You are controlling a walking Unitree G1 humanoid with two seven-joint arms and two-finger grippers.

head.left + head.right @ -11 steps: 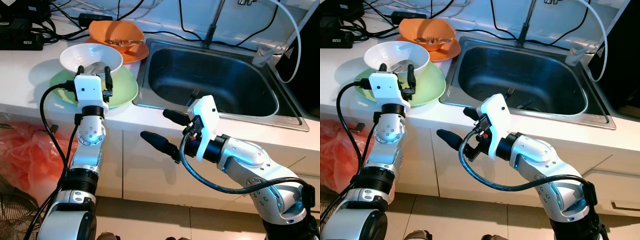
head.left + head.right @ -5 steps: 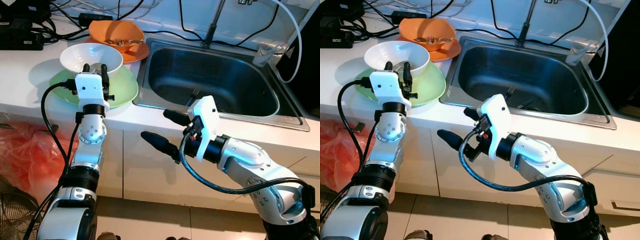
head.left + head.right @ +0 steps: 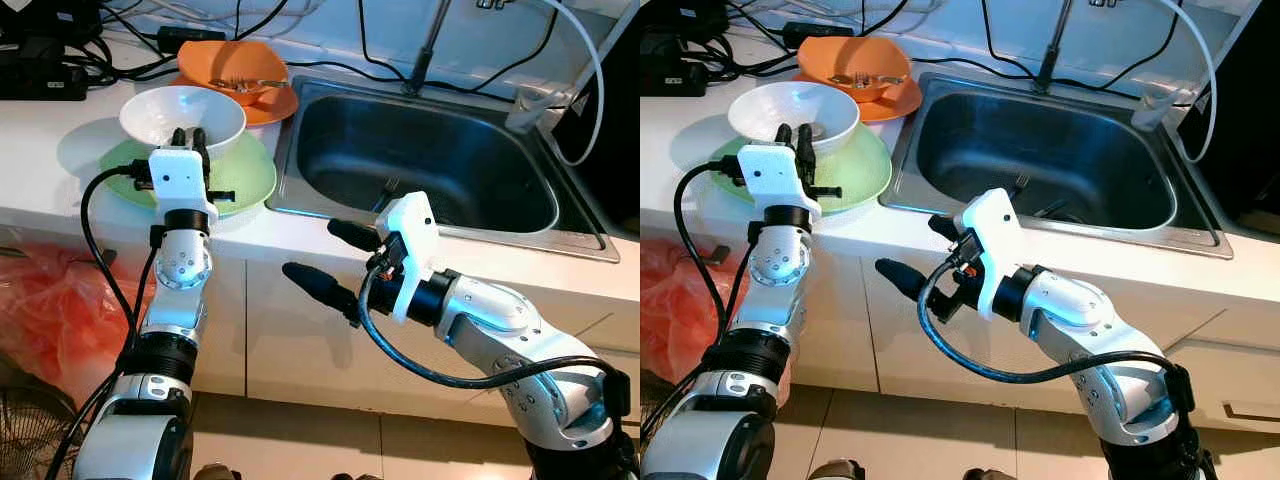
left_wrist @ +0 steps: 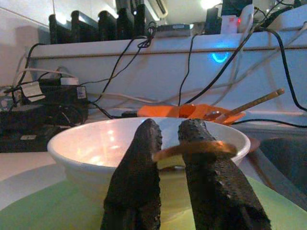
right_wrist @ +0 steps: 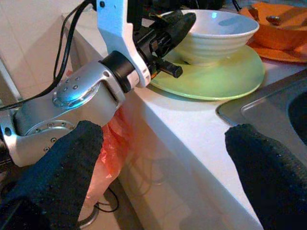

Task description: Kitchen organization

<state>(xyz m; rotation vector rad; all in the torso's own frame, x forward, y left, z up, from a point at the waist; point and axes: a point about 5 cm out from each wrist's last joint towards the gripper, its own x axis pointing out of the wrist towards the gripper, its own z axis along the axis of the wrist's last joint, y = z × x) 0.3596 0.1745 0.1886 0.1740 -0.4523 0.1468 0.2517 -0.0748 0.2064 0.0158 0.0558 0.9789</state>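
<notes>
Left pincer [image 3: 190,137] narrowed to near-shut at white bowl [image 3: 182,113] rim, right pincer [image 3: 325,260] wide, empty, green plate [image 3: 245,175] beneath

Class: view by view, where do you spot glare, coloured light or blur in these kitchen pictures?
Left wrist view: bright glare inside the white bowl, a blue glow on the back wall, fingers close and soft. Right wrist view: near fingertips blurred. Eye views: sharp; sink shadowed.
</notes>
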